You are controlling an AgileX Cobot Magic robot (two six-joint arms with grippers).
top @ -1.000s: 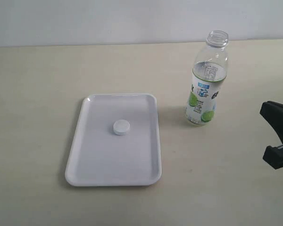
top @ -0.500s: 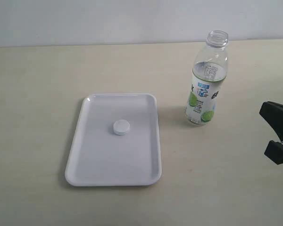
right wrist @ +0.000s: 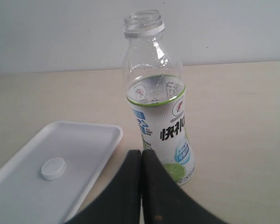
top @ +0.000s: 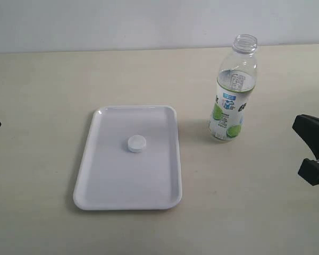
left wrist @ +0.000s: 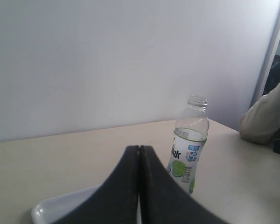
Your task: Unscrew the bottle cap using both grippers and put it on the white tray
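We see the bottle cap (top: 136,144) lying flat on the white tray (top: 103,186), a little toward 12 o'clock from the middle of the tray, and nothing touches it. The tray lies on the pale tabletop (top: 42,79). The bottle (top: 231,101) stands upright on the tabletop at about 2 o'clock from the tray, near its corner but apart from it, and its neck is open. The left gripper (left wrist: 139,149) is at the 9 o'clock edge of the exterior view, well apart from the tray. Its jaws are pressed together and they hold nothing. The right gripper (right wrist: 141,153) is at the 3 o'clock edge, at about 4 o'clock from the bottle and apart from it. In its wrist view its jaws are also fully closed and empty.
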